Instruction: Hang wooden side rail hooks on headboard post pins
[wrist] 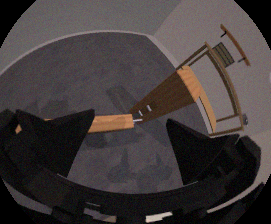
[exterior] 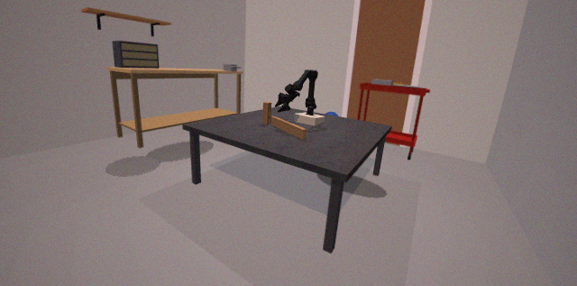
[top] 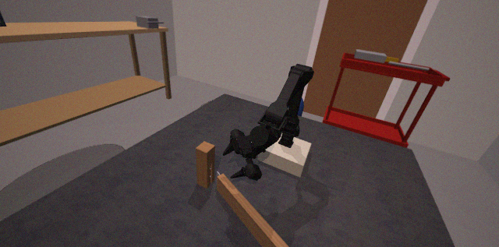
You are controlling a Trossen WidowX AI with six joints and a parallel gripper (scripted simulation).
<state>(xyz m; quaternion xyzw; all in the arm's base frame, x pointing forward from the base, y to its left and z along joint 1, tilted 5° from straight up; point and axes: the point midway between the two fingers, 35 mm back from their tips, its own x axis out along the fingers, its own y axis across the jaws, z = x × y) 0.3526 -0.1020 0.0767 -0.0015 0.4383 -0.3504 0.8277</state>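
Hovering with jaws wide apart and nothing between them, the gripper (top: pixel 238 161) sits just right of the headboard post (top: pixel 205 164) in the top view, above the near end of the side rail (top: pixel 249 213). Rail lies flat on the table (top: pixel 351 200), running from beside the post toward the near right edge of frame. Its hook end is close to the post but not in the slot. Hanging not started, by my read.

Exterior view: same picture from afar. Post (exterior: pixel 267 113) upright, rail (exterior: pixel 288 127) on the dark table (exterior: pixel 343 151) to its right, gripper (exterior: pixel 282 102) above and between them, touching neither. Arm base block (exterior: pixel 310 118) sits farther right.

Wrist view: both black fingertips frame the rail (wrist: pixel 109 123) and post (wrist: pixel 168 96). A small pale glint at the rail's end is probably the steel hooks (wrist: pixel 140 113), too small to be sure. They look just beside the post's face, not seated on the pins.

Left to do: grasp the rail, lift the hook end, seat it on the pins, release, retreat.
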